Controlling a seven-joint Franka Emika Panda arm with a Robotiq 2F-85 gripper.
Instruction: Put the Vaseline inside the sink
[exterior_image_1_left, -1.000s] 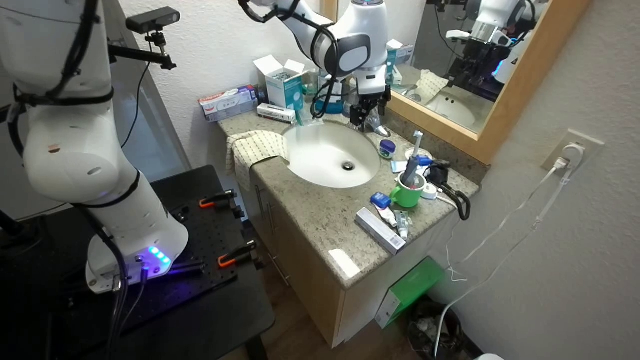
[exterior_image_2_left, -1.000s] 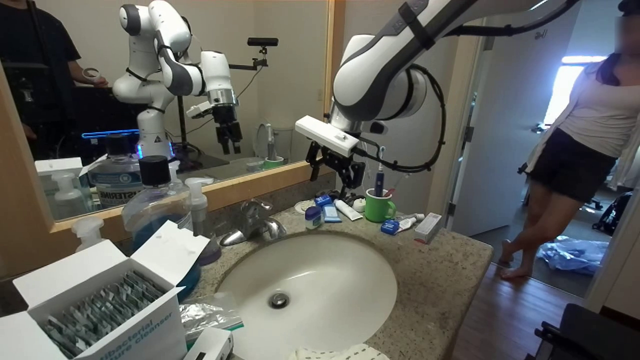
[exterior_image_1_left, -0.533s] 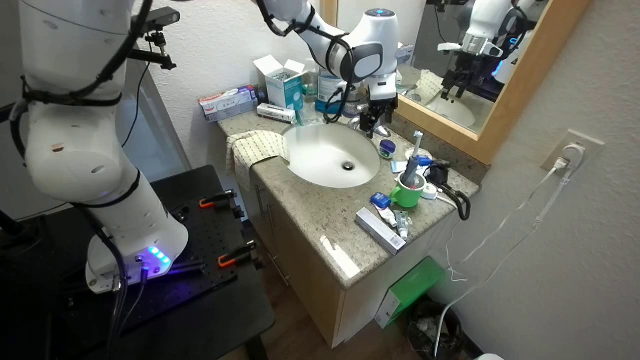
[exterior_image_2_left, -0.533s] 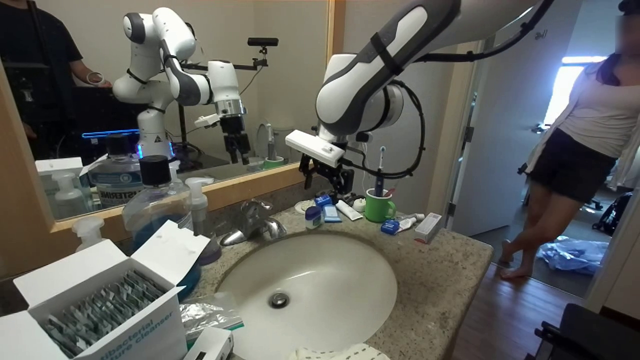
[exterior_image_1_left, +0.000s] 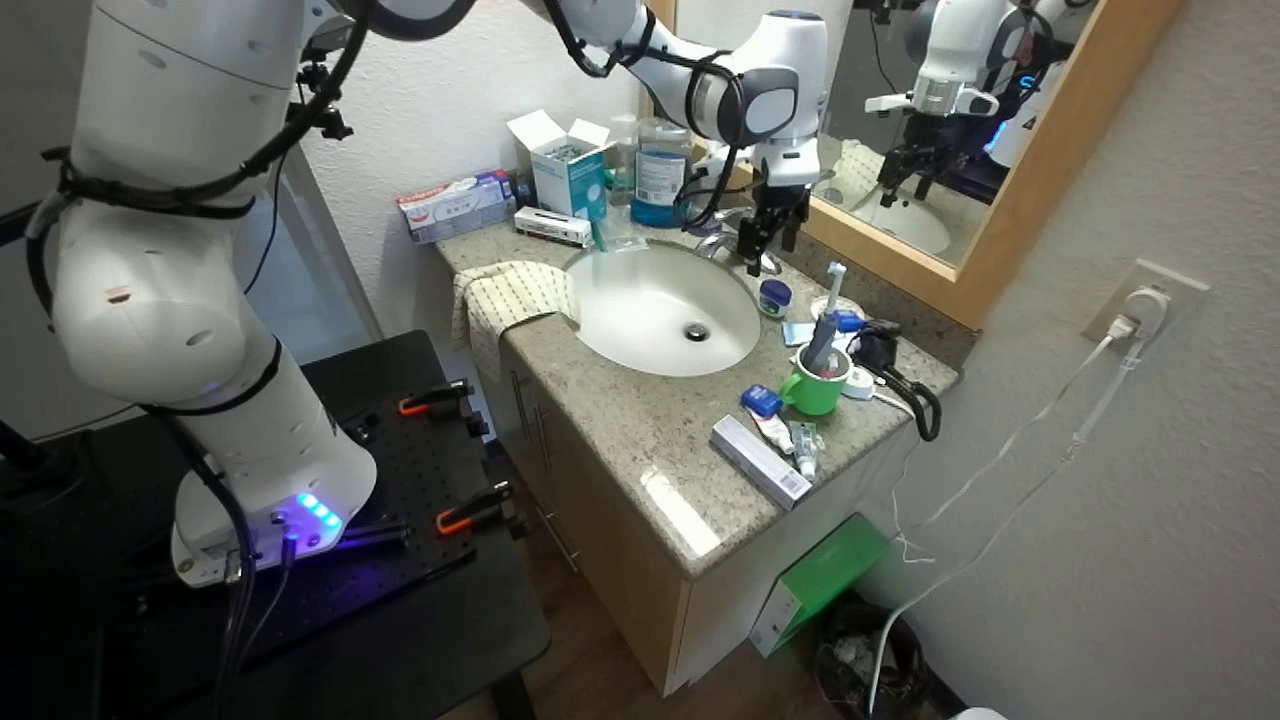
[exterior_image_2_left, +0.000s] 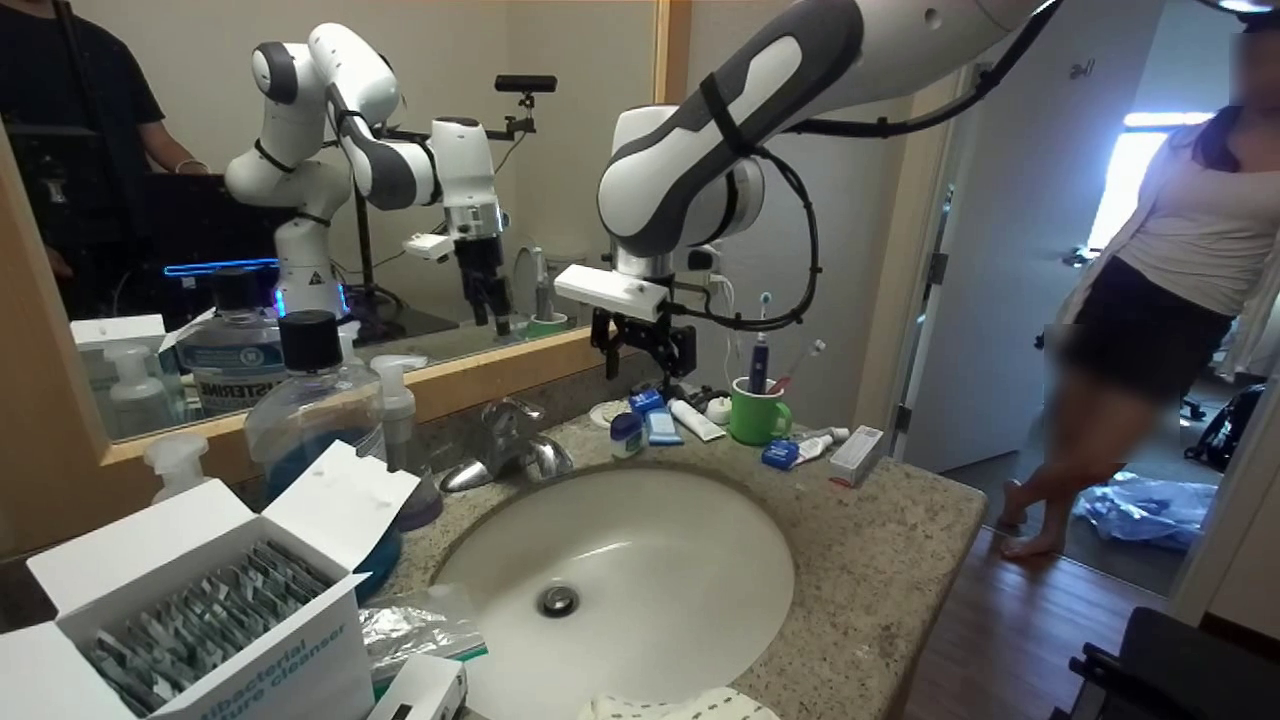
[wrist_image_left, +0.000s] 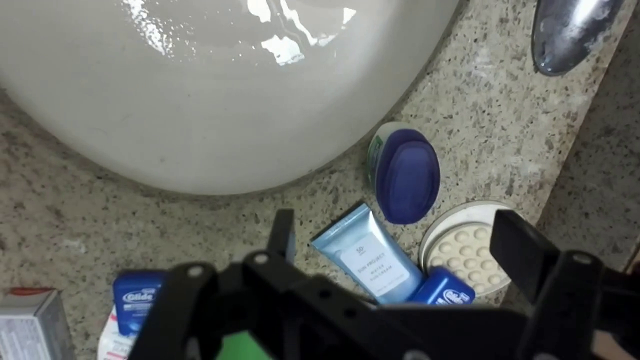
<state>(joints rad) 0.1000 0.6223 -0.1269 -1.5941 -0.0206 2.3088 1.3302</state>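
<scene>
Blue-lidded and upright, the Vaseline jar (wrist_image_left: 407, 175) stands on the speckled stone table (wrist_image_left: 200, 235), just outside the rim of the white sink (wrist_image_left: 200, 125). Near it, higher up, hangs the black tool (wrist_image_left: 394, 227), pointing down with its two fingers spread wide; in the wrist view the jar shows just past the gap between them, apart from both. Close by the jar, on the side away from the sink, I see a pale-blue tube of sun cream (wrist_image_left: 375, 260), a blue Glide container (wrist_image_left: 452, 292) at the tube's end, and a round white dish (wrist_image_left: 465, 215) bearing a knobbly, cream-coloured disc (wrist_image_left: 460, 255). Over at the back of the sink sits a chrome tap (exterior_image_2_left: 505, 440), and farther along a green mug (exterior_image_2_left: 755, 415) holds an electric toothbrush (exterior_image_2_left: 759, 368). Beside the mug lies a second blue container (exterior_image_2_left: 780, 454), then a narrow carton (exterior_image_2_left: 857, 455) near the corner of the table. Patterned cloth (exterior_image_1_left: 525, 290) drapes over the table's edge, right next to the sink. Across the sink from the mug sits a box (exterior_image_1_left: 568, 185) with its flaps up, packed with sachets (exterior_image_2_left: 210, 620), and near it a bottle of blue mouthwash (exterior_image_1_left: 660, 178). Beyond all that, by the door (exterior_image_2_left: 1000, 330), someone (exterior_image_2_left: 1160, 290) in a pale top and dark shorts stands barefoot.
</scene>
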